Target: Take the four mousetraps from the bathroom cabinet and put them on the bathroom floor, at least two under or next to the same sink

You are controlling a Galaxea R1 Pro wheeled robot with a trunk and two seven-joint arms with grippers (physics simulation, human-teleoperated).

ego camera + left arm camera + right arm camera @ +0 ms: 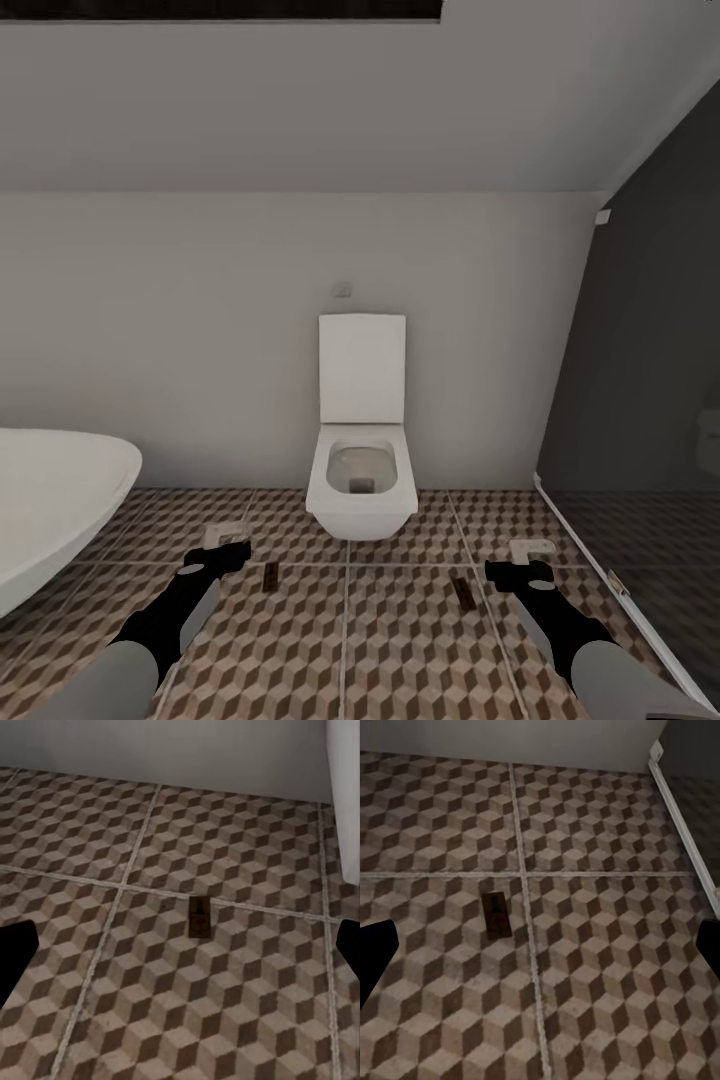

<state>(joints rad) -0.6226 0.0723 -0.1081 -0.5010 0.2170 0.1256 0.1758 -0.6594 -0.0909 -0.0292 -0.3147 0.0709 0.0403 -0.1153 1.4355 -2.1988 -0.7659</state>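
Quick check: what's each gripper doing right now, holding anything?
Left gripper: open, empty, above a mousetrap on the floor.
Right gripper: open, empty, near the other mousetrap.

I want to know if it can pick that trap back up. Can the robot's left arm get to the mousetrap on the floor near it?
Probably yes. The mousetrap lies flat on bare bathroom floor just beside the left gripper, with nothing between them. The jaws look open.

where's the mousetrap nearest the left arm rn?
In the head view the mousetrap lies flat on the bathroom floor, just right of the left pincer and in front of the toilet, toward its left side.
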